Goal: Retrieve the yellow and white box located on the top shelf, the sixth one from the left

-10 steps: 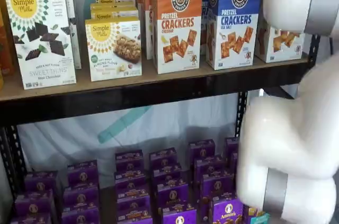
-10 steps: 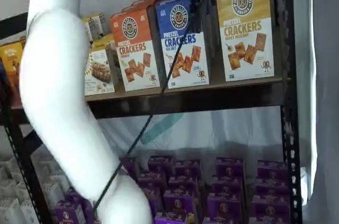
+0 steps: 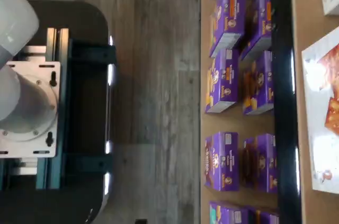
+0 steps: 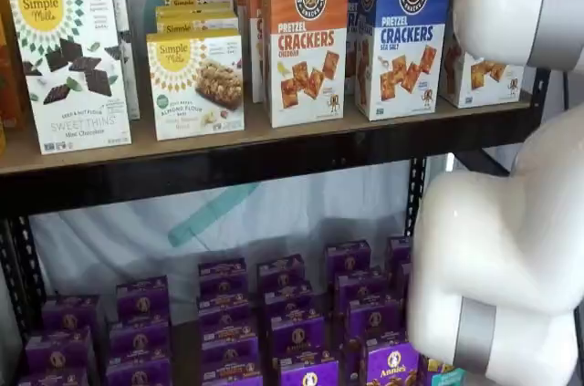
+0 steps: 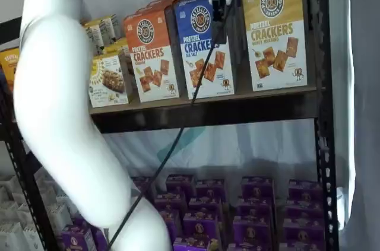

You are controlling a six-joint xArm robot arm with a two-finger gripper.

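the yellow and white box (image 5: 275, 31) stands at the right end of the top shelf (image 5: 237, 108), the gripper (image 5: 218, 8) hanging just left of it, its grip state unclear.

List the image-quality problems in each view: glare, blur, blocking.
Wrist view: glare washes out the white box face; purple boxes look soft. A shelf view: the white arm hides most of the yellow and white box. A shelf view: that box reads sharply; the arm is overexposed.
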